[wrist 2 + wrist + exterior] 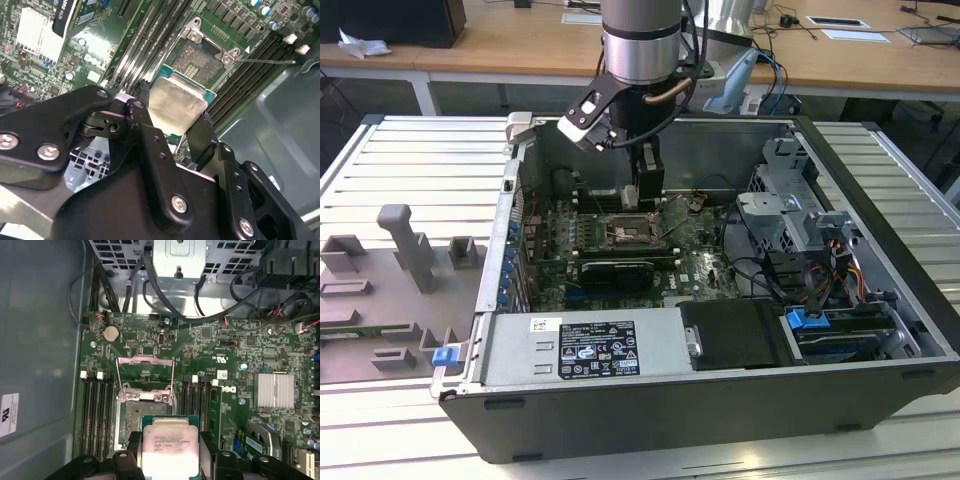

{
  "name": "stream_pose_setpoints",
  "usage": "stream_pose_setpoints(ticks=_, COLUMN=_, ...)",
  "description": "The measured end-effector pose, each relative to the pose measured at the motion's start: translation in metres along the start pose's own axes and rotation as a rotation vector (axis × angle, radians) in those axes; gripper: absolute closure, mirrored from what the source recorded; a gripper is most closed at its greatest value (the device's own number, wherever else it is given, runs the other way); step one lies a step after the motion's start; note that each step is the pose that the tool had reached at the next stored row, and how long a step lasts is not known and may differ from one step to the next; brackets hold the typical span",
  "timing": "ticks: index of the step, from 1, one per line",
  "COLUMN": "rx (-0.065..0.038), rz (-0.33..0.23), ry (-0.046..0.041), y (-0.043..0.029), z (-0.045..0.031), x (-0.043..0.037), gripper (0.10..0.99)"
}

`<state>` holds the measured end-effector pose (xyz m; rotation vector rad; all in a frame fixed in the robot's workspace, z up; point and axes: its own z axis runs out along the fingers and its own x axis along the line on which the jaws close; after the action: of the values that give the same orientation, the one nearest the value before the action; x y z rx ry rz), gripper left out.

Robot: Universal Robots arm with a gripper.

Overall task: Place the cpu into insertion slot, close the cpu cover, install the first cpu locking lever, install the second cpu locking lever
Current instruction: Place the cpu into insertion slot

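Exterior view first: the open computer case lies on its side on a slatted table, and the arm reaches straight down into it, over the green motherboard.

The gripper hangs just above the board's middle. In both wrist views its black fingers are pinching the cpu by two opposite edges, silvery top facing the cameras, chip held flat and clear of the board.

Now the first wrist view: the cpu cover stands flipped up and open, its cut-out frame tipped away from the insertion slot. That slot is bare, dark contact field exposed, and the cpu hovers just beside it, overlapping one edge, not seated.

In the second wrist view a thin metal rod juts out sideways from the socket corner; I judge it to be a locking lever, released.

So the score: step one is under way, chip in hand near its slot. Seating, closing the cover and both levers are not yet done.
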<state>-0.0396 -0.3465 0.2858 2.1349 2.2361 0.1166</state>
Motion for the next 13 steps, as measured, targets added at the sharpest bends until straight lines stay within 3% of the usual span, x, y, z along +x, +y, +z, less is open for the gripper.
stream_pose_setpoints(ticks=13, rx=-0.009, rz=0.000, ry=-0.0019, y=-0.0025, z=0.0180, x=-0.0002, gripper=0.545)
